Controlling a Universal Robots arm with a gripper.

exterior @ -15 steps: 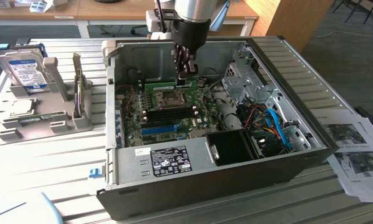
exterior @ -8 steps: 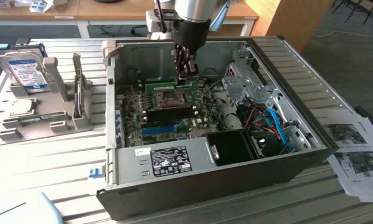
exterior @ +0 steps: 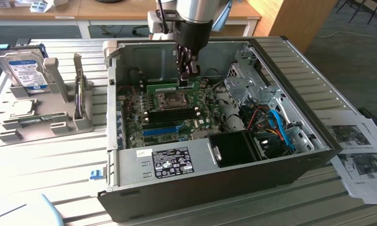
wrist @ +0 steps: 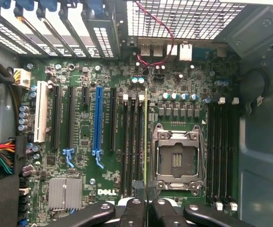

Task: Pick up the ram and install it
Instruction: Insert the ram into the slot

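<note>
Hand (exterior: pixel 187 79) clamped narrow on the ram (exterior: pixel 162 86), poised over the slots (wrist: pixel 133 142) beside the socket (wrist: pixel 179 158). Risk: slight skew could miss the slot or jam it.

A pale, slatted tabletop (exterior: pixel 44 155) spreads across the exterior view, with bright light washing out its slats from 7 to 9 o'clock. Behind it, at 11 to 12 o'clock, stand light wooden desks (exterior: pixel 113 9) on white legs. A tall wooden panel (exterior: pixel 289 19) rises at 1 o'clock. Grey-blue carpeted floor (exterior: pixel 355 66) runs from 1 to 3 o'clock, with dark chair legs (exterior: pixel 364 10) at its far edge.
</note>
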